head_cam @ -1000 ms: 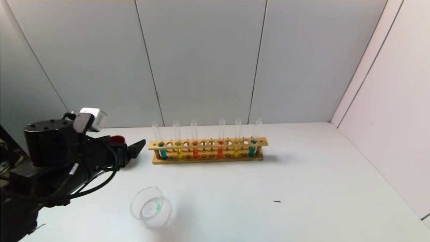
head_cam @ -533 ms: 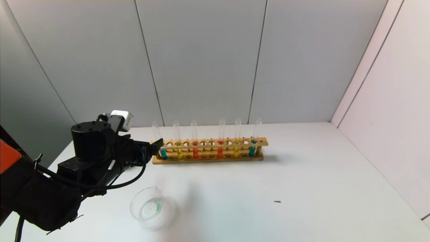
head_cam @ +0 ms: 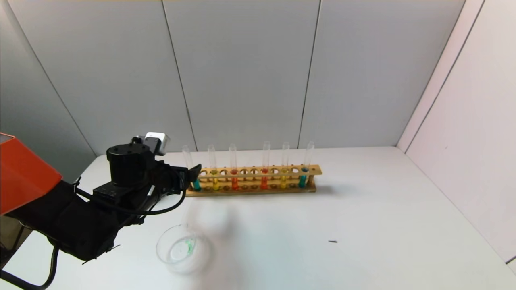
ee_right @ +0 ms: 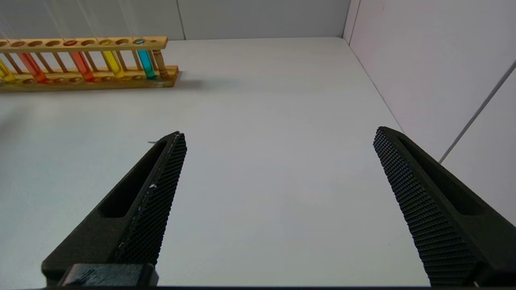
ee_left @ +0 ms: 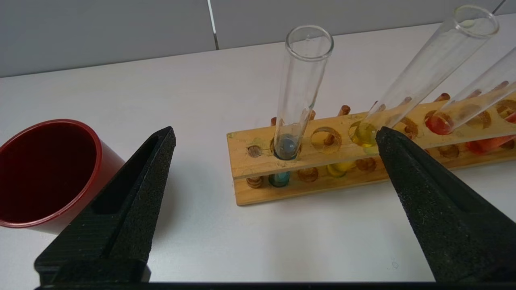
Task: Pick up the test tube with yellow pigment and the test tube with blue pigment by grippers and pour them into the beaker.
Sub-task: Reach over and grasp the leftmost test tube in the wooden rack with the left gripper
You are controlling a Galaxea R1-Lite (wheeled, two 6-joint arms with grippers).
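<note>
Left tool [ee_left: 274, 141] spread wide, nothing pinched. Fingers [ee_left: 133, 193] are black wedge shapes with a coarse, grainy pad texture. In the wrist view the leftmost tube, the test tube with blue pigment [ee_left: 296, 96], sits in the gap between the fingertips but farther out, not touching either. Slender clear glass, round bottom, teal-blue liquid low in it, upright in the end hole of the wooden rack [ee_left: 322, 161].

Next hole but one: test tube with yellow pigment [ee_left: 423, 68], same glass, just behind the tip of one finger in that view. Can't tell if they touch.

Head view: left tool [head_cam: 193, 174] is at the left end of the rack [head_cam: 258, 189], well above the bench [head_cam: 363, 225]. The rack is pale wood, a long two-tier strip with round holes, and holds six tubes: blue, yellow, orange-red, orange-red, yellow, blue.

Beaker [head_cam: 181, 247] sits nearer the robot than the rack, low clear glass with a pouring lip and a faint green trace inside. Well apart from the left tool.

Dark red opaque cup [ee_left: 44, 173], smooth round wall, stands on the bench beside the other finger.

Right tool [ee_right: 278, 137] also spread wide and holding nothing, with mesh-textured pads, above bare white bench well apart from the rack.
</note>
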